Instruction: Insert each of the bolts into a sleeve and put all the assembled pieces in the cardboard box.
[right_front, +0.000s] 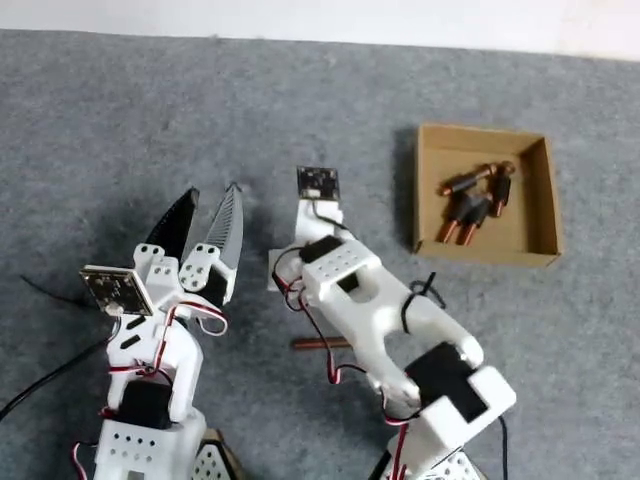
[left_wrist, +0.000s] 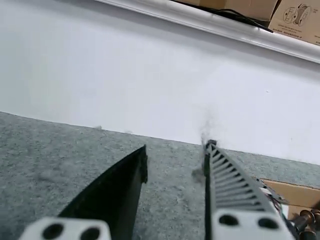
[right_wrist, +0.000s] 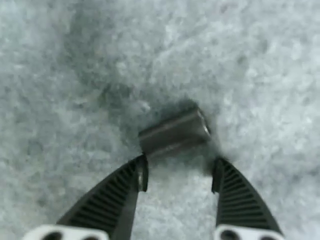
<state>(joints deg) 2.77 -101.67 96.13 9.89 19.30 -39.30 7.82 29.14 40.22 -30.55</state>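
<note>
A short dark metal cylindrical sleeve (right_wrist: 174, 132) lies just beyond the right gripper (right_wrist: 180, 172), fingers spread and empty, its long axis spanning fingertip to fingertip.

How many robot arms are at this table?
2. The left arm has its left gripper open above the carpet. The right arm is beside it, nearer the cardboard box, with its right gripper open close to a sleeve.

Bolt (right_front: 312, 344) mostly under the right arm, cardboard box (left_wrist: 295, 192) cut off at the left wrist view's edge
</note>
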